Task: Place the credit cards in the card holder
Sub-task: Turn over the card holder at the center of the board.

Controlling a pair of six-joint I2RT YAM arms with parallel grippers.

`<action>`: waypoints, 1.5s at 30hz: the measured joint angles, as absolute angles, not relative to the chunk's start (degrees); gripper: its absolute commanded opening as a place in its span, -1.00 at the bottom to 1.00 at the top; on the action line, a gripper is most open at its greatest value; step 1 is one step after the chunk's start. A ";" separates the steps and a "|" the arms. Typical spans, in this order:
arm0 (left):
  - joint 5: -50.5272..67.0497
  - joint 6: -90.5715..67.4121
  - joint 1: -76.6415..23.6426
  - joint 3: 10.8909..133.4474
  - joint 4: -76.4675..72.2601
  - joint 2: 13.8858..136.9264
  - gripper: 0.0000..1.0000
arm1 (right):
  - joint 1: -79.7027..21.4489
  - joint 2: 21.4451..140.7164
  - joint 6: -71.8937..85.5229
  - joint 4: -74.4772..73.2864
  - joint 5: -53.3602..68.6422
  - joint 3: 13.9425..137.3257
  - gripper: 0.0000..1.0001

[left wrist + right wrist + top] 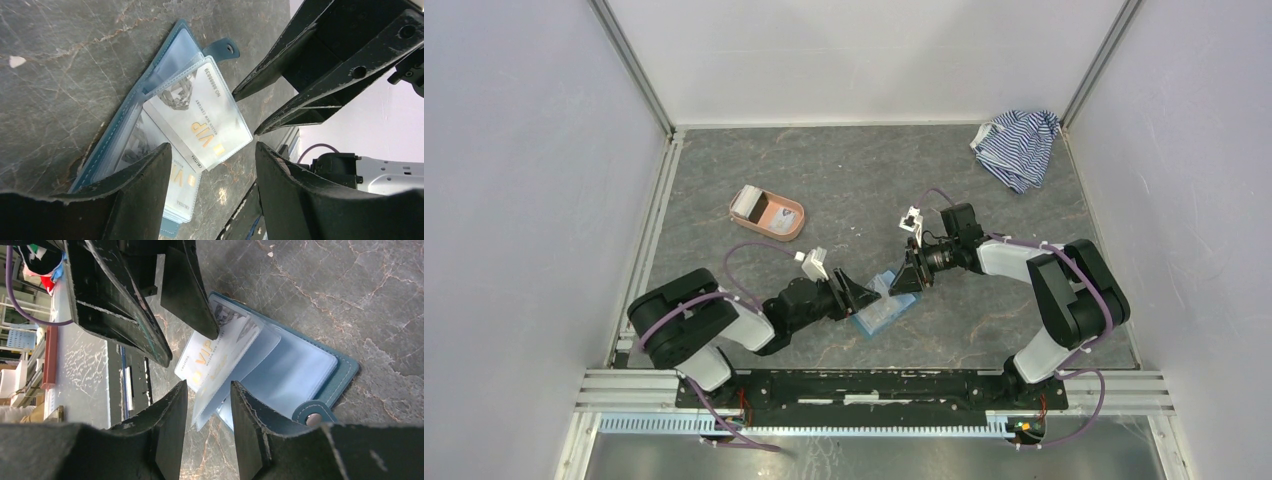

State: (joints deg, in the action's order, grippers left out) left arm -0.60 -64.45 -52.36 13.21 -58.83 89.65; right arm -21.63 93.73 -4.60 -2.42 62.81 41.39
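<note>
Teal card holder [886, 312] open flat on grey counter [824, 170], left wrist: left pincer [214, 147] wide apart, gripping nothing, over white VIP credit card [197, 117] among clear sleeves [167, 67], right wrist: right pincer [209, 386] part-open astride their edge, nothing clamped

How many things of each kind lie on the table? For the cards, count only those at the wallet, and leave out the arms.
Card holder: 1
Credit cards: 2
Pink tray: 1
Striped cloth: 1
Total: 5
</note>
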 measured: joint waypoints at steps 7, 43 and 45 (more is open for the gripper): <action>0.62 -66.67 -52.36 14.39 -59.40 92.33 0.35 | -21.65 93.93 -3.68 -2.17 64.23 41.34 -0.13; -0.32 -71.13 -52.36 16.10 -61.47 95.74 0.39 | -26.04 94.50 -6.35 -3.99 61.41 40.97 -0.16; -0.71 -71.44 -52.36 15.68 -62.19 95.74 0.41 | -26.04 94.50 -6.42 -3.99 61.36 40.97 -0.22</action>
State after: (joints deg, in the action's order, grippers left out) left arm -0.71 -71.44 -52.36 15.68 -62.19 95.74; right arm -26.04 94.50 -6.42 -3.99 61.36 40.97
